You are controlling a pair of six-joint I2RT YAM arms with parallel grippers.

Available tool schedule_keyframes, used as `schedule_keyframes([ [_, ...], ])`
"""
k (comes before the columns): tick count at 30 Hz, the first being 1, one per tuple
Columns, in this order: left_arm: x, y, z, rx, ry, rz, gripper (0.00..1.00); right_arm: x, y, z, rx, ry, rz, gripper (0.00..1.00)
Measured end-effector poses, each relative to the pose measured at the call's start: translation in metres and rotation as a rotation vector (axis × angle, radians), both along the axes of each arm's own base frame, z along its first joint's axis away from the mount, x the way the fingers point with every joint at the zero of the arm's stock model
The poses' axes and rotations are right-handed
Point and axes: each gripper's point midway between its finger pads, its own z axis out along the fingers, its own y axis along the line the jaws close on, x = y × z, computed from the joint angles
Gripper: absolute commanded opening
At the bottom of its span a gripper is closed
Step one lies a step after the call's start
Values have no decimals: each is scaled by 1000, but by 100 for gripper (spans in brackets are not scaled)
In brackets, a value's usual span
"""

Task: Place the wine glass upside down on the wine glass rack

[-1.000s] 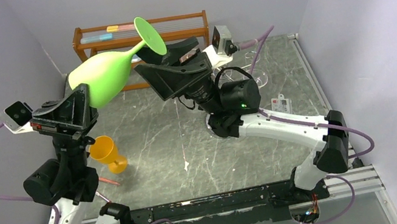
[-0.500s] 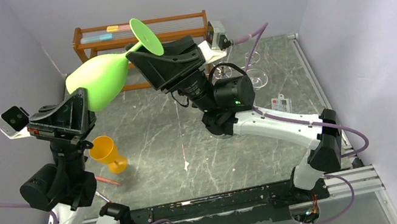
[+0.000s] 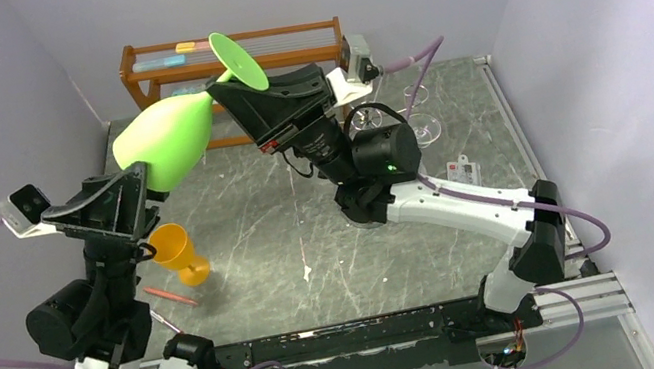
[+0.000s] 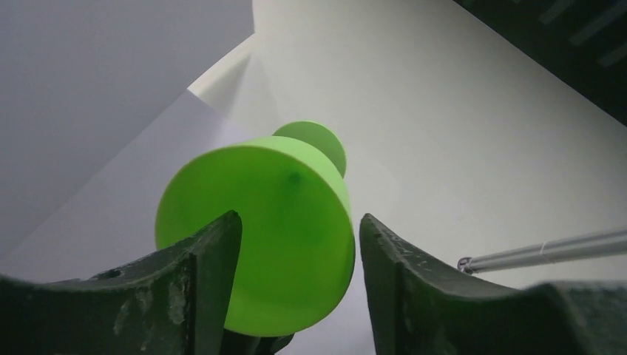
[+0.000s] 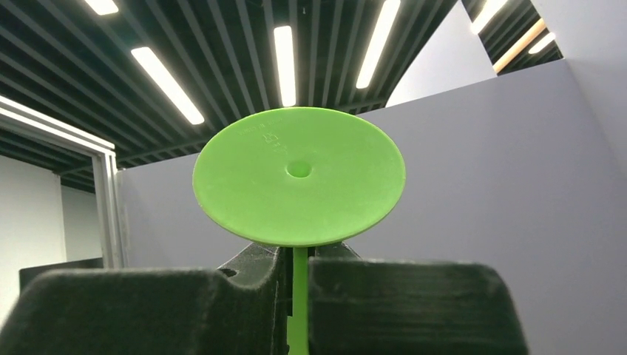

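Stem of the wine glass (image 3: 164,147) sits pinched in our right gripper (image 5: 296,259), aloft, bowl pointing at our left gripper (image 4: 299,229), whose jaws stand spread around it; the rack (image 3: 422,127) lies at the far edge of the table.

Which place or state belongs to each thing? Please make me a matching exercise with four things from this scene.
Things
1. left gripper
2. right gripper
3. orange goblet
4. wooden shelf

Places or states
A. at the far edge of the table
B. shut on the stem of the green wine glass
C. open around the glass's bowl
D. on the table, untouched

Pairs: 1-C, 2-B, 3-D, 4-A
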Motion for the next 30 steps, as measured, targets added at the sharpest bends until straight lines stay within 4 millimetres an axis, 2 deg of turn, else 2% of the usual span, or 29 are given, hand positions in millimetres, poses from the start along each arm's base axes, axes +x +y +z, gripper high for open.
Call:
schedule_keyframes([
  [7,9,8,-26,133,151,152,84,-1,-14,-11,-35,9,-51,0],
  [14,-7,33,-42,283,243,343,87,0,-30,-23,-129,14,-147,0],
  [18,-10,37,-49,376,260,400,87,1,-35,-37,-237,4,-215,0],
  [21,-12,30,-42,432,236,389,85,3,-38,-50,-332,-15,-271,0],
  [26,-7,2,-25,501,191,273,87,4,-43,-88,-515,-95,-371,0],
  [30,7,-23,-33,519,208,146,87,5,-38,-117,-642,-171,-416,0],
])
